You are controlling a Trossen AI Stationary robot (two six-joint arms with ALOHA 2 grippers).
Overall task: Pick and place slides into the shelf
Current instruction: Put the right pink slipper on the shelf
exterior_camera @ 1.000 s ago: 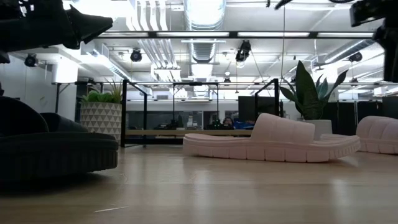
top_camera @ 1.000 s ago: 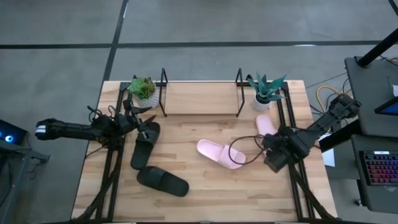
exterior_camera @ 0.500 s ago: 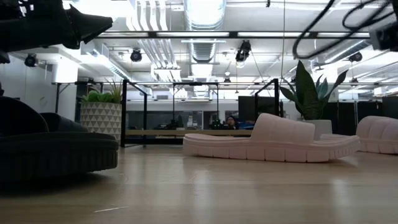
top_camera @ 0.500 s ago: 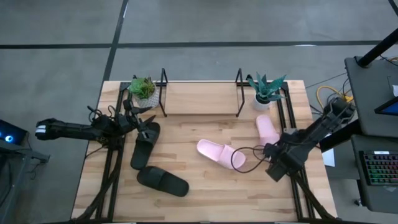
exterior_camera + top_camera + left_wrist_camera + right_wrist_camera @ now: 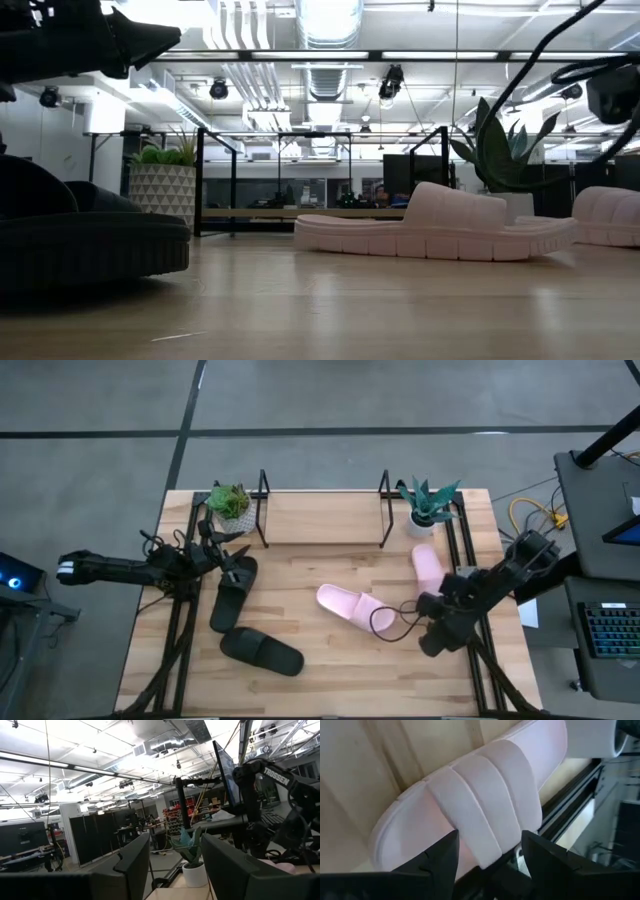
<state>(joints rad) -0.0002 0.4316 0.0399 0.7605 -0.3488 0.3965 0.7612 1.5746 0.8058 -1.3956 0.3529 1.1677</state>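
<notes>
Right gripper (image 5: 487, 852) jaws wide, empty, over pink slide (image 5: 485, 815); strap should be straddled squarely. Left gripper (image 5: 175, 865) jaws parted, empty, at nine o'clock.

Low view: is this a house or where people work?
Probably a workplace, like a robot lab: bare ceiling ducts, rows of strip lights, and dark partitions behind the wooden table.

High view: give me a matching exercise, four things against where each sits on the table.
Things:
1. shelf
2. pink slide
3. left gripper
4. spiky plant

Places:
A. over the toe of a black slide
B. mid-table, lying aslant
C. along the far edge, holding no slides
D. just outside the shelf's right end frame

Pairs: 1-C, 2-B, 3-A, 4-D
</notes>
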